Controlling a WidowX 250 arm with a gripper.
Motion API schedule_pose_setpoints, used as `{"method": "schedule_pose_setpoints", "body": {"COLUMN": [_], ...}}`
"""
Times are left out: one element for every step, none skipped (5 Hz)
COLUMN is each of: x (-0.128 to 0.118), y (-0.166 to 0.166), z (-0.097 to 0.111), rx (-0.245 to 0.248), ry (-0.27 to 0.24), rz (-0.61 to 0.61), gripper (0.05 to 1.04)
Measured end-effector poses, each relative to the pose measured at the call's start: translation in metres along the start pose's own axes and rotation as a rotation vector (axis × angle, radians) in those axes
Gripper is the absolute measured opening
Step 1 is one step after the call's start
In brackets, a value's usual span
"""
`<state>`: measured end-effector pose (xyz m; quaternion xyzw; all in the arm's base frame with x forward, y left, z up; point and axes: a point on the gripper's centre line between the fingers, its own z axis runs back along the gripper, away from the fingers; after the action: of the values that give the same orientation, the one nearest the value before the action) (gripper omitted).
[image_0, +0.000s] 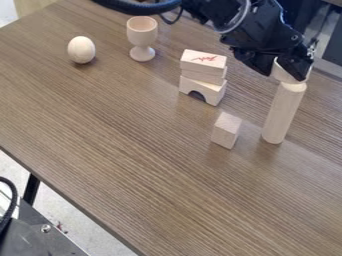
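Piece of pale wood (286, 75) — it sits between my gripper's (292, 68) 2 fingers, which are closed in on its sides, at the upper right. Its underside meets the top of an upright wooden cylinder (283, 114) on the tabletop (153, 165). Just left of the cylinder's foot, apart from it, I have 1 small wooden block (226, 131). Farther back and left stands a stack: a block with a red mark (203, 61) on top, another plain layer (203, 75) below it, and an arch block (206, 91) with a dark half-round opening at the bottom. Beyond that are an upright wooden goblet (141, 34) and, left of it, 1 pale ball (81, 50) — the 2 stand apart.
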<state>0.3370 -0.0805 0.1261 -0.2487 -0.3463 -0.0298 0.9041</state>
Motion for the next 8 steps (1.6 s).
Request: {"method": "schedule_pose_setpoints", "body": {"x": [-0.0021, -0.0007, -0.0017, -0.0021, -0.0042, -0.0050, -0.0044, -0.0038], "y": [-0.0011, -0.0015, -0.0016, -0.0033, -0.0051, -0.0081, -0.0091, -0.0095], "z": [-0.0010, -0.0007, -0.0011, -0.0021, -0.0031, -0.0040, -0.0044, -0.0043], "rx": [-0.001, 0.000, 0.000, -0.004, -0.007, -0.014, -0.016, -0.018], "ry": [0.003, -0.004, -0.004, -0.004, 0.001, 0.004, -0.001, -0.005], "rz": [-0.002, -0.003, 0.001, -0.003, -0.004, -0.008, -0.011, -0.016], "gripper": [0.718, 0.718, 0.718, 0.718, 0.718, 0.718, 0.718, 0.718]}}
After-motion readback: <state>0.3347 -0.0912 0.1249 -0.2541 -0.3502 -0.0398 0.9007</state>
